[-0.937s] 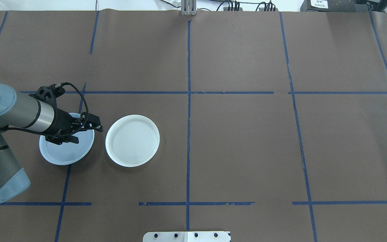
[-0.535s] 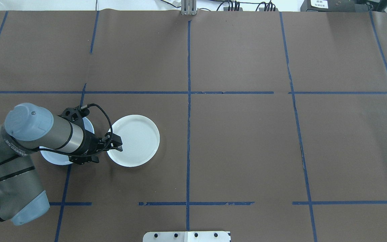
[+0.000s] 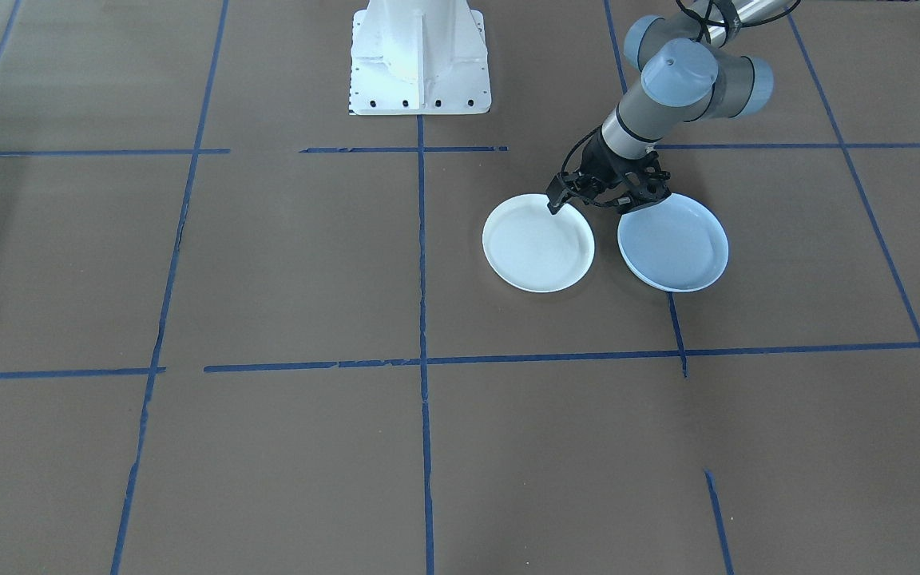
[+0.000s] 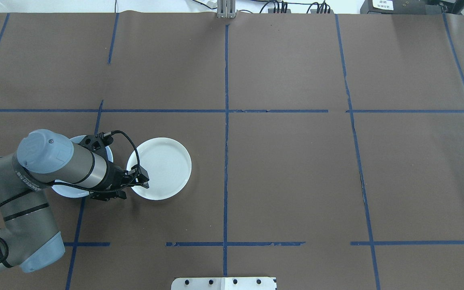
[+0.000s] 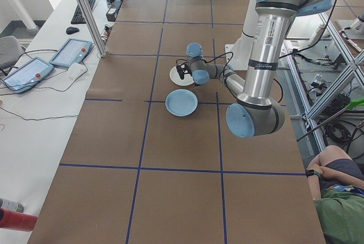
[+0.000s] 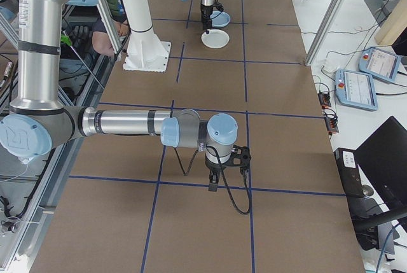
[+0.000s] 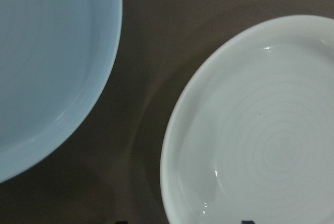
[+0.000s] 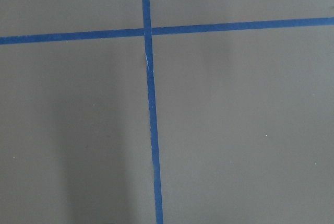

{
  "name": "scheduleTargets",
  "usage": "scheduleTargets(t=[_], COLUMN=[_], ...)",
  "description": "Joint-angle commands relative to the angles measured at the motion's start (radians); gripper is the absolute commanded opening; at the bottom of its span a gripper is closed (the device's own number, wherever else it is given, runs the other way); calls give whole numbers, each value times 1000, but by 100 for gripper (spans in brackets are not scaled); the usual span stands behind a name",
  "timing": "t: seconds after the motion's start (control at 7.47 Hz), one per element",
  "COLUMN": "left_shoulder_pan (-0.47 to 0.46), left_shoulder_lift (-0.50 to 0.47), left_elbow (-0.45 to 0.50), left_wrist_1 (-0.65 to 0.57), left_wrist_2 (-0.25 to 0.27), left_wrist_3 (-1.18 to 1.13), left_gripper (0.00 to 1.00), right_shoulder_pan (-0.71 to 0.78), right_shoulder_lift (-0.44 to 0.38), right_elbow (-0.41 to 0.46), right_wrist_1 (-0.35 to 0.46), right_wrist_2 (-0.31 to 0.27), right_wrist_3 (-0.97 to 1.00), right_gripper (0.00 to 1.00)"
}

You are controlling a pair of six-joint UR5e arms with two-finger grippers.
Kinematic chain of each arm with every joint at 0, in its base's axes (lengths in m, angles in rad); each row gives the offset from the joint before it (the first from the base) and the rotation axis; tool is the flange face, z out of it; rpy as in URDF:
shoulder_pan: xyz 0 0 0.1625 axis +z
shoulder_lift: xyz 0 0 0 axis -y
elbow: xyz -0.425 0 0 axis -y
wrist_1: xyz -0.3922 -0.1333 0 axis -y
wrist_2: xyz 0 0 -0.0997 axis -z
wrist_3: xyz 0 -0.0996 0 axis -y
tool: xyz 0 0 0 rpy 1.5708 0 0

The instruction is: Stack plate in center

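The left end effector (image 4: 135, 182) hangs low over the near-left rim of the ridged white plate (image 4: 163, 167), its black fingers reaching onto that rim in the overhead view. In the front-facing view the same end effector (image 3: 568, 201) sits at the plate's edge nearest the robot base, with the arm's wrist and cable loop above the gap between the two plates. From these views I cannot tell whether its fingers are apart or pressed together; the left wrist camera shows only plate surfaces and no clear fingertips.

The pale blue plate (image 4: 69, 187) lies flat on the brown desk (image 4: 288, 169), just beside the ridged white plate on its left in the overhead view — close, but with a strip of bare desk between them. Most of it is covered from above by the left arm's forearm. The front-facing view shows it whole (image 3: 673, 242), smooth and shallow, to the right of the ridged plate (image 3: 538, 243). The left wrist camera looks straight down on both: the blue plate (image 7: 47, 62) fills the upper left, the white plate (image 7: 261, 140) with its concentric rings the right, dark desk between.

The right end effector (image 6: 216, 181) appears only in the right side view, pointing down over a blue tape crossing (image 8: 146, 30) — its state cannot be told.
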Motion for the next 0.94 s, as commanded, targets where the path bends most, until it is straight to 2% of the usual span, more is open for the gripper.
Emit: scheduleTargets(t=[0.0, 0.27, 0.8], left_shoulder_pan=[0, 0, 0], left_shoulder_lift=[-6, -8, -4], left_elbow=[6, 14, 23], left_wrist_1=[-2, -12, -28], left_wrist_2=[-4, -4, -4], left_wrist_3=[2, 2, 2], left_gripper=[37, 29, 27], right_shoulder_pan=[2, 0, 0], right_shoulder_lift=[0, 0, 0], right_elbow=[0, 0, 0], right_wrist_1=[0, 0, 0], right_wrist_2=[0, 0, 0], right_wrist_3=[0, 0, 0], right_gripper=[100, 100, 100])
